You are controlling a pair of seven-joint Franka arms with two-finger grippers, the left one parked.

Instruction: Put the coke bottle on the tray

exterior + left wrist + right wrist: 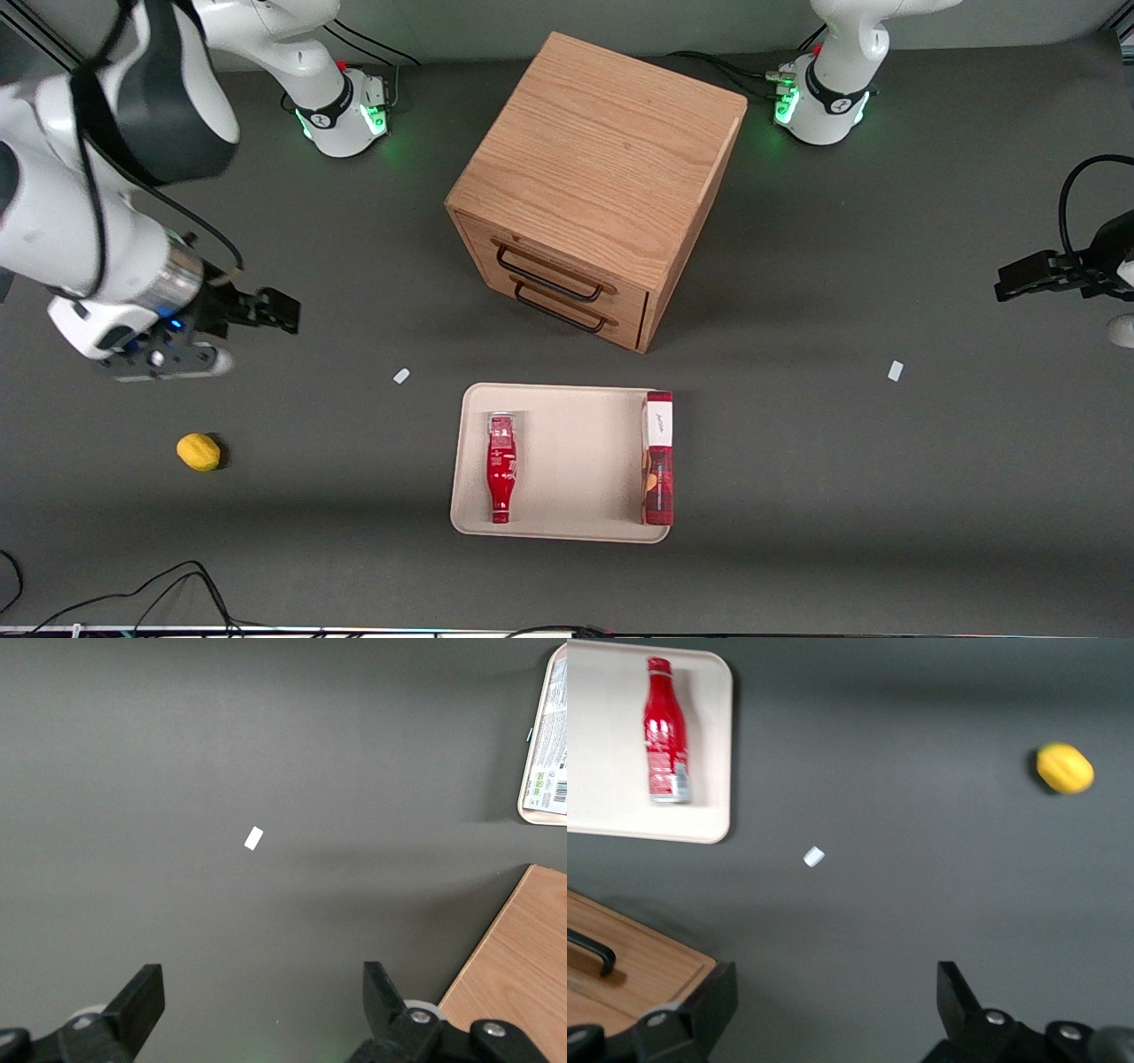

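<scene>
The coke bottle (pixel 501 468) is small, slim and red with white script. It lies flat on the beige tray (pixel 567 461), along the tray edge nearest the working arm, neck toward the front camera. It also shows in the right wrist view (pixel 664 734) on the tray (pixel 620 806). My right gripper (pixel 275 312) hangs above bare table toward the working arm's end, well away from the tray. It is open and empty, with its fingers (pixel 961 1001) wide apart.
A red rectangular box with a white end (pixel 657 457) lies along the tray's edge toward the parked arm. A wooden drawer cabinet (pixel 594 190) stands farther from the camera than the tray. A yellow lemon (pixel 198 451) and a small white scrap (pixel 401 376) lie on the table.
</scene>
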